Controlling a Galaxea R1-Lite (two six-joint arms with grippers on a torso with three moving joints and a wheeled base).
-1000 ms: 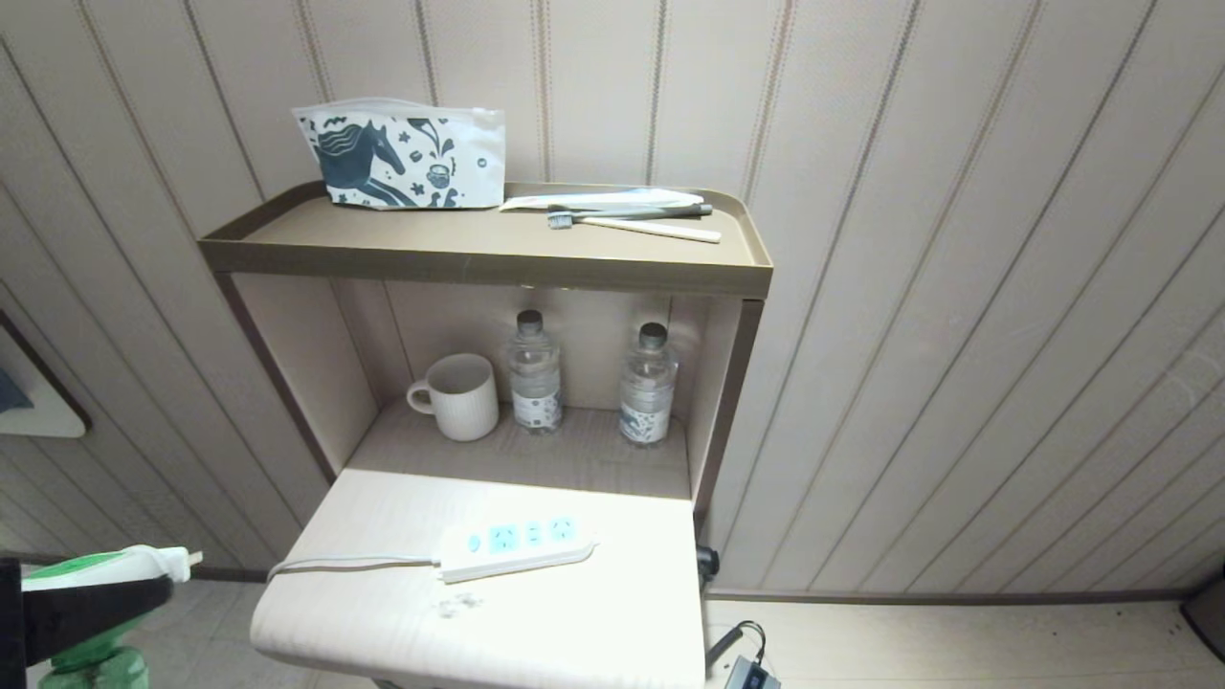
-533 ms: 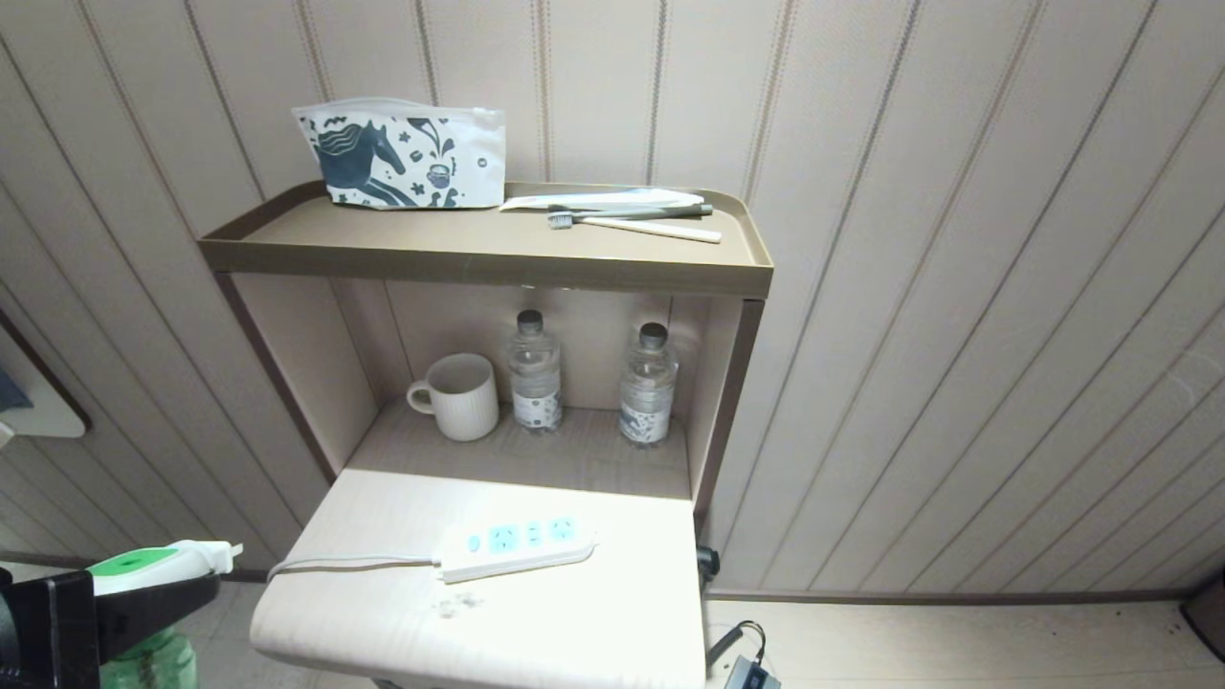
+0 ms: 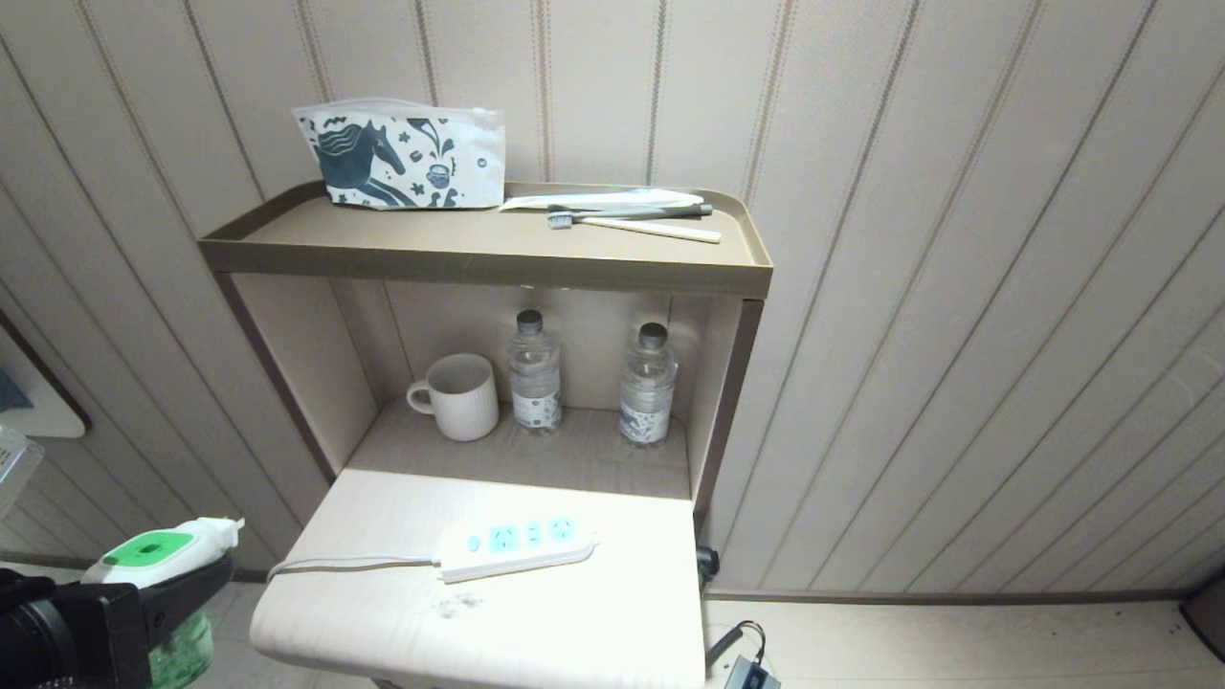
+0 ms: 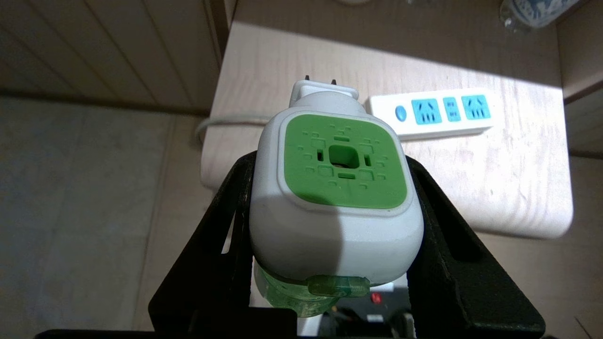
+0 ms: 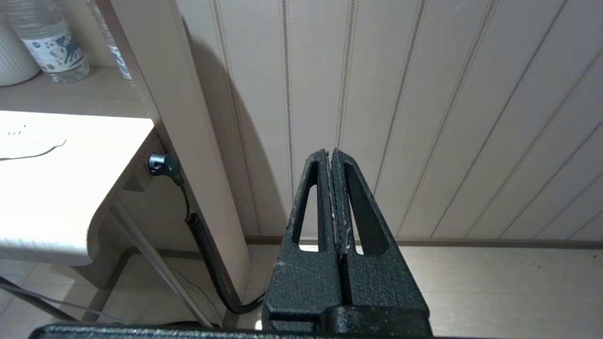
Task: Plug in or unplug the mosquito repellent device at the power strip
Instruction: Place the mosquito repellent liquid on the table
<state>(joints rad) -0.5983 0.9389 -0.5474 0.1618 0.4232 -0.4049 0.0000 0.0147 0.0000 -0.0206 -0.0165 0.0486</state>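
The mosquito repellent device, white with a green top and a green bottle below, is held in the air just left of the table's front left corner over the floor. My left gripper is shut on its white body, one black finger on each side, and its plug prongs point toward the table. The white power strip with blue sockets lies on the pale table top, nothing plugged into it, and its cord runs off to the left. My right gripper is shut and empty, near the wall right of the table.
A white mug and two water bottles stand in the niche behind the strip. A printed pouch and toothbrushes lie on the upper shelf. A black plug and cable hang at the table's right side.
My left gripper has carried the device down and to the right, closer to the table's left edge, and tilted it so more of the green top shows. The power strip has not moved.
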